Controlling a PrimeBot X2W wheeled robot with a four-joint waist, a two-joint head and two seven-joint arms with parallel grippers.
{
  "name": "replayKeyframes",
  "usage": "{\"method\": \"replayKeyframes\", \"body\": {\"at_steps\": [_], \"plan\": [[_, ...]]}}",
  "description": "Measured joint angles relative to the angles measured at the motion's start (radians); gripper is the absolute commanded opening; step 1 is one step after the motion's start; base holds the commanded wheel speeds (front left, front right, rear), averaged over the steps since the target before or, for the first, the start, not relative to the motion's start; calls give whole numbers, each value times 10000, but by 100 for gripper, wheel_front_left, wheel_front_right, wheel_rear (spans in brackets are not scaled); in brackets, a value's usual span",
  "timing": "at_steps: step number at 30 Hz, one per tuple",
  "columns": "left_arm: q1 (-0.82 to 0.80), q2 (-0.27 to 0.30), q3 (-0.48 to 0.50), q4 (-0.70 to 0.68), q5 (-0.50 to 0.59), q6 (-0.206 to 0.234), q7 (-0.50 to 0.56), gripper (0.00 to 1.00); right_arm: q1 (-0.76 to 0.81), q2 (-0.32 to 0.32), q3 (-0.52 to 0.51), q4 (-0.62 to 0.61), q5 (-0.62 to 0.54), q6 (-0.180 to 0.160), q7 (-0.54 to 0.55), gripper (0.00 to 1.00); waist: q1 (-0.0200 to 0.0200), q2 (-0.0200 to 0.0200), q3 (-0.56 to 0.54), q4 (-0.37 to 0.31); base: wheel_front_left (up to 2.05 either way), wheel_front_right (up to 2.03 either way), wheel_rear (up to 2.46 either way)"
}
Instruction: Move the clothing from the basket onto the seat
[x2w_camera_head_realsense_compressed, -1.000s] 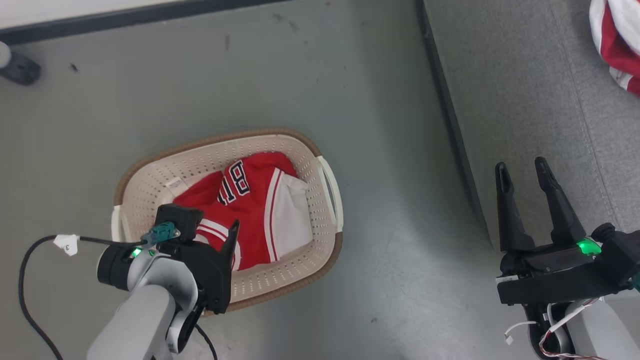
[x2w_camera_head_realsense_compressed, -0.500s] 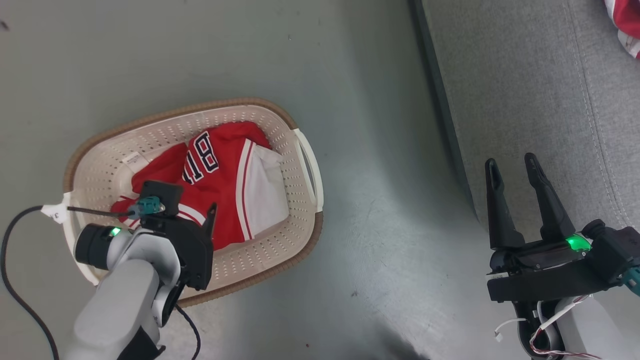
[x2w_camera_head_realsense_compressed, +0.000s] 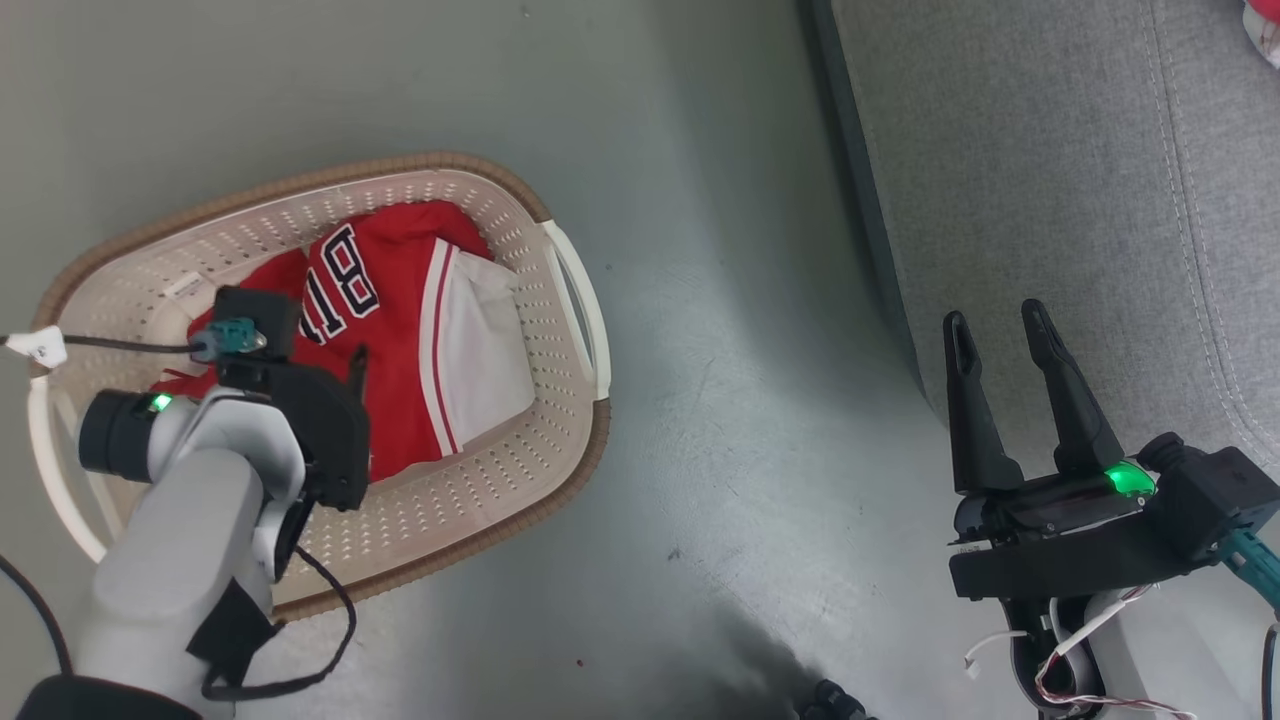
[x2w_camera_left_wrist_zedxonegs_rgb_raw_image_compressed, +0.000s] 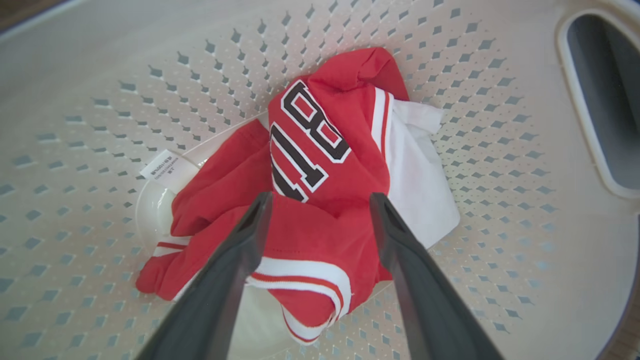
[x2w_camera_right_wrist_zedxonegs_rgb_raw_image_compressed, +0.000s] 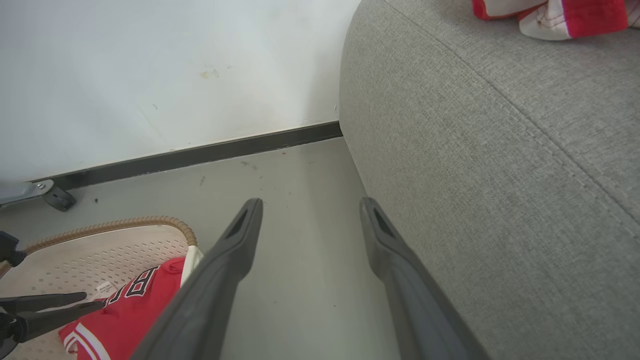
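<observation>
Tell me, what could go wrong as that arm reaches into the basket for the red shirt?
The open left gripper straddles just one fold of the crumpled jersey; a shallow pinch might let it slip on the way to the seat. Pushing too deep, the fingers could press into the plastic basket and shove it.

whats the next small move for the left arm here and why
Probably lower the left pincer a little and close it on the jersey. It stands open and holds nothing, its fingers straddle the bunched red fold, and the jersey lies in the basket, not yet on the seat.
</observation>
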Motion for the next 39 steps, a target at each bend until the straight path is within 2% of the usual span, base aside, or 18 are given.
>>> {"method": "replayKeyframes", "body": {"at_steps": [6,18,25,33,36,39], "plan": [[-402,65,-140,500,82,-15,247,100,-53,65,-13,-10,-86,2,-2,100,0,0,296,-194,0,0,0],[-715,6,-798,1580,523,-441,775,100,-33,163,-25,-35,-265,40,-29,100,0,-1,612,-357,0,0,0],[-944,-27,-1308,1910,961,-454,974,100,-12,176,-75,-104,-355,40,-29,100,0,-2,678,-313,0,0,0],[-1156,-336,-1440,2347,1141,-454,1252,100,226,174,-197,-234,-428,40,-29,100,0,-1,788,-202,0,0,0],[-1184,-345,-1478,2451,1170,-449,1256,0,233,176,-201,-291,-462,40,-29,100,0,-1,829,-158,0,0,0],[-1274,-355,-1490,2529,1174,-441,1221,0,242,176,-238,-322,-487,40,-29,100,0,-1,860,-121,0,0,0]]}}
